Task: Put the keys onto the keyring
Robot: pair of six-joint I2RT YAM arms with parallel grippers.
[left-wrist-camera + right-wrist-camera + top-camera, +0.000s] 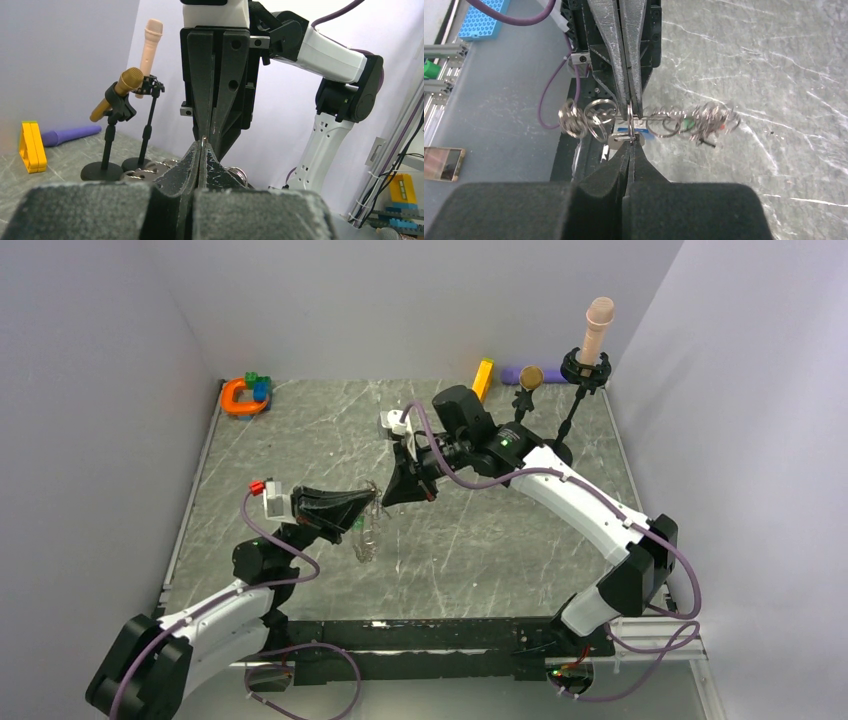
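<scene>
The keyring (pixel 368 525) hangs in the air above the middle of the table, between my two grippers. The right wrist view shows the keyring (pixel 571 122) edge-on as a row of silvery loops. Small keys hang on it: a green one (pixel 688 124), a red one (pixel 722 127), and a silvery slotted one with blue (pixel 624 141). My left gripper (pixel 202 145) is shut on a thin wire of the ring. My right gripper (pixel 630 146) comes from the opposite side, tip to tip with the left, and is shut on the same wire at the slotted key. More loops of the keyring (pixel 142 174) show beside the left fingers.
An orange horseshoe toy (pixel 240 397) with coloured blocks sits at the back left. At the back right lie a yellow bar (pixel 483 378) and a purple object (pixel 512 373), beside a gold microphone (pixel 530 377) and a pink one (pixel 598 325) on black stands.
</scene>
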